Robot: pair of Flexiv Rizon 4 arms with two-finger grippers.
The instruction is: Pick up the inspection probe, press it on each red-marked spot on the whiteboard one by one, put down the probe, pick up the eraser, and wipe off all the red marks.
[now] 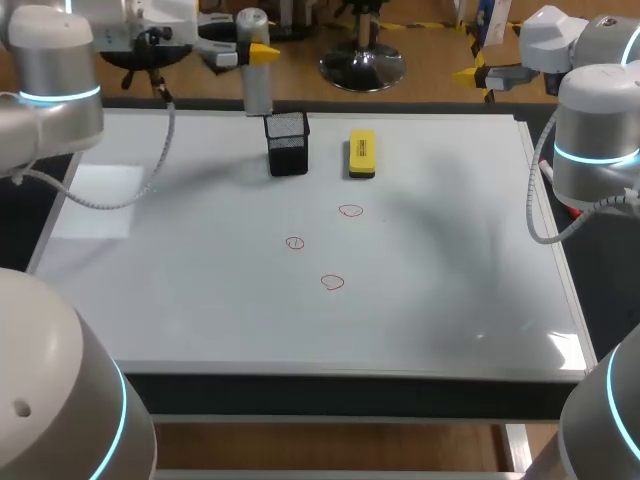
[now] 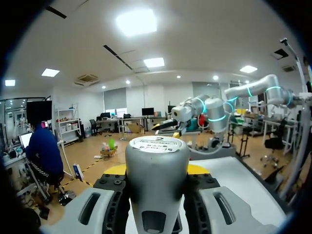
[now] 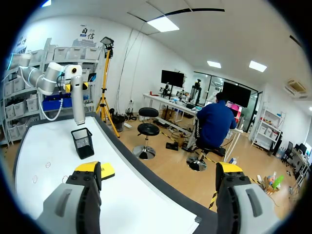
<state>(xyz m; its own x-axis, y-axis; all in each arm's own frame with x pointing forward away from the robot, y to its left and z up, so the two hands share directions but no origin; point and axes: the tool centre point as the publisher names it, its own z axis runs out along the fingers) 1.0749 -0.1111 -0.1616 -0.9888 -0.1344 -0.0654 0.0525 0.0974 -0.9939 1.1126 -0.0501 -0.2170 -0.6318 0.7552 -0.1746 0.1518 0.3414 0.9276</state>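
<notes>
Well, the left hand [image 2: 156, 169] has its two fingers clamped on the grey probe [image 2: 157, 200], one on either side, and holds it upright in the air. On the probe's flat end sits a round white label [image 2: 155, 143] carrying small print. From above, that same probe [image 1: 257, 85] hangs over the far edge of the whiteboard [image 1: 450, 300], clear of the black mesh holder [image 1: 288, 143], which stands just in front of it and a little towards the right arm's side.

The yellow eraser [image 1: 361, 153] lies flat on the board just beside the holder, not touching it, with a dark strip along its near edge. Any writing on it is too small to make out.

Three red circles are drawn around the middle of the board: the far one [image 1: 350, 210], one nearer the left arm [image 1: 294, 243] and the nearest [image 1: 332, 282]. They sit apart from one another and well away from every edge, with bare board on all sides of them and a wide stretch between them and the near rim.

The board covers nearly the whole tabletop. The right hand [image 3: 158, 170] is held out by the board's far right corner, fingers spread wide with nothing between them, well apart from the eraser and the circles.
</notes>
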